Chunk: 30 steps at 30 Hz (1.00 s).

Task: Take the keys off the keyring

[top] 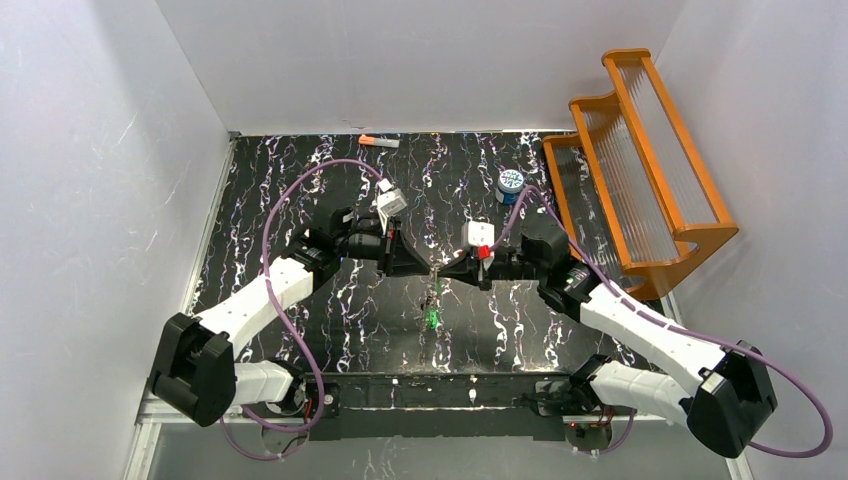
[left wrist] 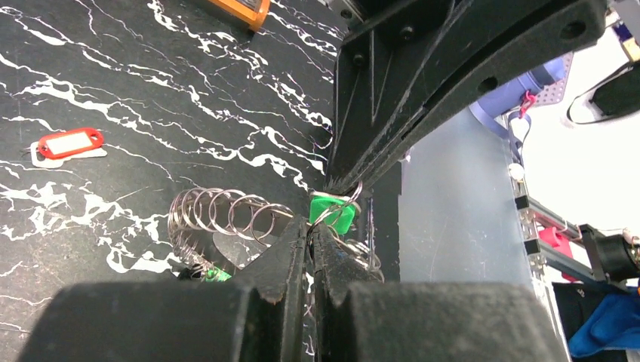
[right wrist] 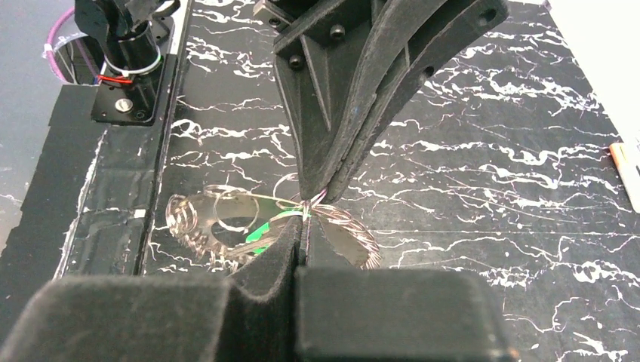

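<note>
The keyring [left wrist: 226, 215] is pinched between the closed left end effector [left wrist: 311, 249] and right end effector [right wrist: 302, 235], a green key [left wrist: 332, 211] at their tips; grip could be lost or wire bent if drawn apart unevenly.

Table [top: 440, 190]: flat black top, marbled all over with white veins, walled by white panels at the back and both sides. Along the far edge lies an orange-and-grey stick [top: 379, 142], flat on its side; nearer and to the right a small blue-and-white round canister [top: 510, 184] stands upright, just beside the orange wooden rack [top: 700, 240] with clear ribbed panels that takes up the right edge. Left wrist view adds a red key tag [left wrist: 69, 142] with a white label, lying flat on the bare top, well apart from the rest.
</note>
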Motion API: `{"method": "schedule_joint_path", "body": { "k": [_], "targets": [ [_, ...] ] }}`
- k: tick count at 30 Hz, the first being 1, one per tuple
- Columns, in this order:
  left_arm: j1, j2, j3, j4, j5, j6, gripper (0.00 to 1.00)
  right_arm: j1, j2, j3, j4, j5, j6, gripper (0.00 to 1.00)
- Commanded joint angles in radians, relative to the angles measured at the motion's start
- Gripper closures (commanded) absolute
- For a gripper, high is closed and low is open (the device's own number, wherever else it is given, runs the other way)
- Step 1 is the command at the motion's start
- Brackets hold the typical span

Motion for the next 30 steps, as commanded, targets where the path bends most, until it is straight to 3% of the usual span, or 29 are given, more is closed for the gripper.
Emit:
{"method": "schedule_joint_path", "body": {
  "k": [1, 13, 22, 28, 30],
  "targets": [
    [0.003, -0.033, 0.009, 0.135, -0.038, -0.075, 1.0, 0.05, 0.027, 0.015, -0.041, 0.015, -0.016, 0.99],
    [0.016, -0.024, 0.019, 0.045, -0.177, -0.054, 1.0, 0.102, 0.071, 0.029, -0.074, 0.105, -0.021, 0.99],
    [0.016, -0.031, 0.055, -0.123, -0.307, 0.057, 1.0, 0.102, 0.036, 0.004, -0.031, 0.17, 0.031, 0.99],
    [0.017, -0.05, 0.066, -0.16, -0.276, 0.127, 1.0, 0.102, -0.004, -0.003, -0.008, 0.178, 0.012, 0.99],
    [0.017, -0.07, 0.067, -0.174, -0.26, 0.16, 0.9, 0.102, 0.011, 0.028, -0.049, 0.142, -0.019, 0.99]
  ]
}}
